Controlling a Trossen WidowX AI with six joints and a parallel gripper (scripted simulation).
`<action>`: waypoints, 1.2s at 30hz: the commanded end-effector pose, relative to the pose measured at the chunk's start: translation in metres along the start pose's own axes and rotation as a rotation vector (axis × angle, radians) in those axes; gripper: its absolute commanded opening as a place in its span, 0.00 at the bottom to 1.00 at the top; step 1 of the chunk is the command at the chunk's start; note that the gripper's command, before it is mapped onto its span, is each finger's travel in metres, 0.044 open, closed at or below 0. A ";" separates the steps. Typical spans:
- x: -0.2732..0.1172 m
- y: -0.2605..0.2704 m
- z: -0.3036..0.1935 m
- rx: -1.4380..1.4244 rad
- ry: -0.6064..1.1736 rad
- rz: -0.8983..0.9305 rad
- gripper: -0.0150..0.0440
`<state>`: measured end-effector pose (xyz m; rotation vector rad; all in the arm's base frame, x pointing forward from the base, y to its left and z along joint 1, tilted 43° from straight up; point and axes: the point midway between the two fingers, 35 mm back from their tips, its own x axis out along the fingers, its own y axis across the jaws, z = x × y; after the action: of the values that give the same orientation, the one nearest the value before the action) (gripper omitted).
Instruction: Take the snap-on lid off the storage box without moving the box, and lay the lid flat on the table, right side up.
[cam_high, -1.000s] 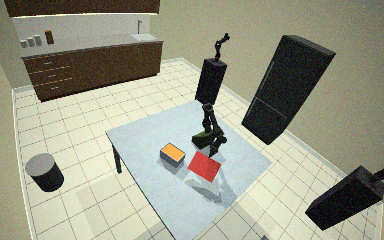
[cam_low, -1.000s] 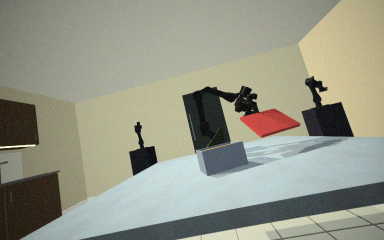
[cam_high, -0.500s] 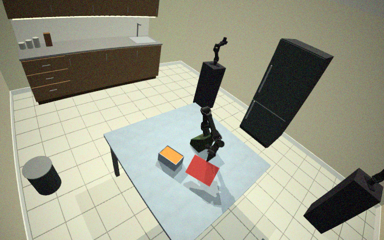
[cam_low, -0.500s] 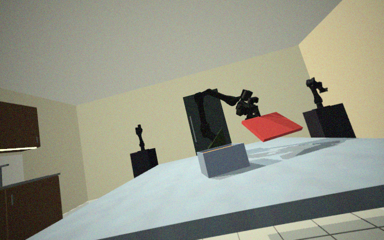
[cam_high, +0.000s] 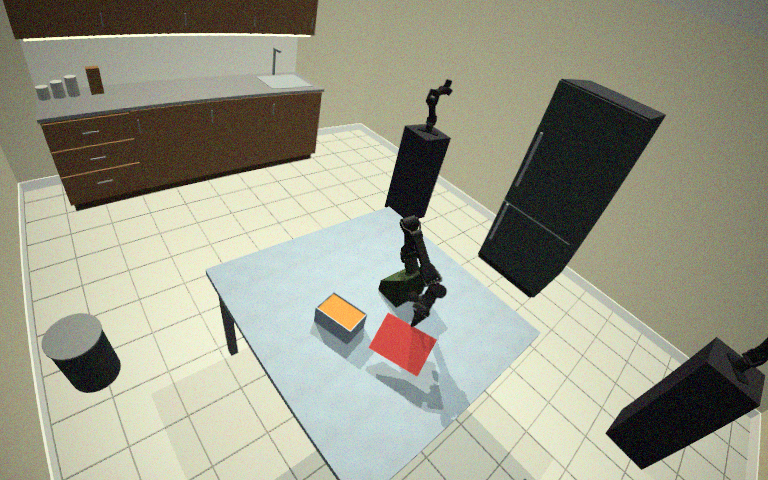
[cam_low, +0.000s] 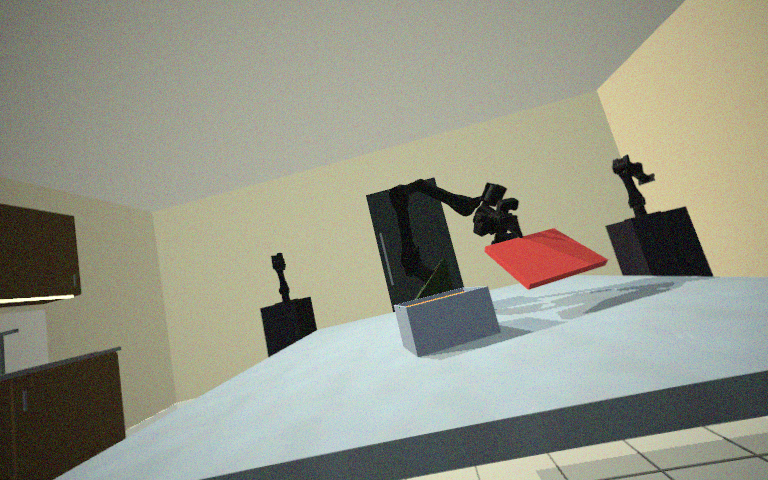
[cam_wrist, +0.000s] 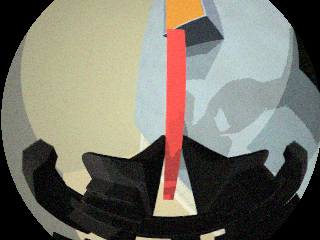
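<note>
Kitchen, wooden cabinets (cam_high: 186, 135), sink (cam_high: 283, 80), fridge (cam_high: 566, 181), tiled floor (cam_high: 141, 271)

- The storage box (cam_high: 339, 316) stands on the table (cam_high: 294, 266), lid off, near its middle in the top view.
- The lid (cam_high: 402, 343) hangs in the air above the table, apart from the box, at about 4 o'clock from it.
- The gripper (cam_high: 417, 318) is clamped on the lid's edge, at 1 o'clock from the lid's centre.
- The arm's base (cam_high: 399, 284) sits on the table at 2 o'clock from the box.
- The bin (cam_high: 80, 350) stands on the floor at 9 o'clock from the box.
</note>
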<state>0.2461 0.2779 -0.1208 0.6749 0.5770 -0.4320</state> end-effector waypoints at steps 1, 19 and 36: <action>0.001 0.000 -0.001 -0.001 0.000 0.009 0.25; 0.010 -0.011 -0.001 -0.001 0.000 0.009 0.25; 0.019 -0.021 -0.001 -0.001 0.000 0.009 0.25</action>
<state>0.2488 0.2585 -0.1417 0.6736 0.5709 -0.4314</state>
